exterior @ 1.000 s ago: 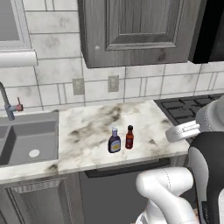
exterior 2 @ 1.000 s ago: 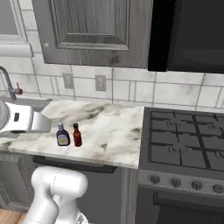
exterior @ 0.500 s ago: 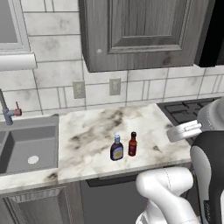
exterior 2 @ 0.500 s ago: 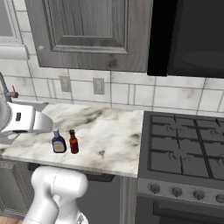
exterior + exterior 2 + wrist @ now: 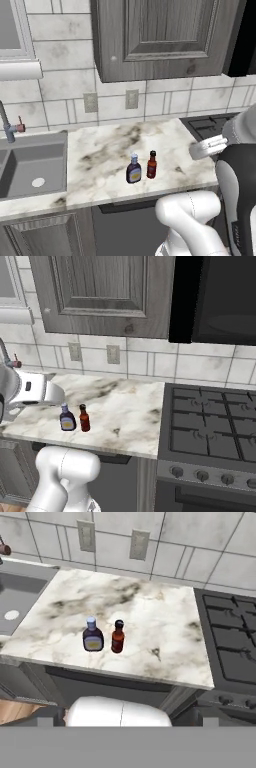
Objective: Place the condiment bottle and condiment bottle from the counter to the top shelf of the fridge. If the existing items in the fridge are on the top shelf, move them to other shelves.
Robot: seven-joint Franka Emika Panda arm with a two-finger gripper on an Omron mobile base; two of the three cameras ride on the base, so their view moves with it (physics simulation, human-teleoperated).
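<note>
You see two bottles upright near the front edge of the marbled stone counter (image 5: 100,155): a squat dark bottle (image 5: 133,169) with a yellow label and pale cap, and just beside it a slim red bottle (image 5: 151,165) with a black cap. Both stand centre-frame, long axes vertical. You cannot tell the pincer's state.

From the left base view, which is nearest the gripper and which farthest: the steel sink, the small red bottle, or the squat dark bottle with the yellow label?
1. Small red bottle, on the marble counter just left of the gripper.
2. Squat dark bottle with the yellow label, beside it, further left.
3. Steel sink, at the far left end.
</note>
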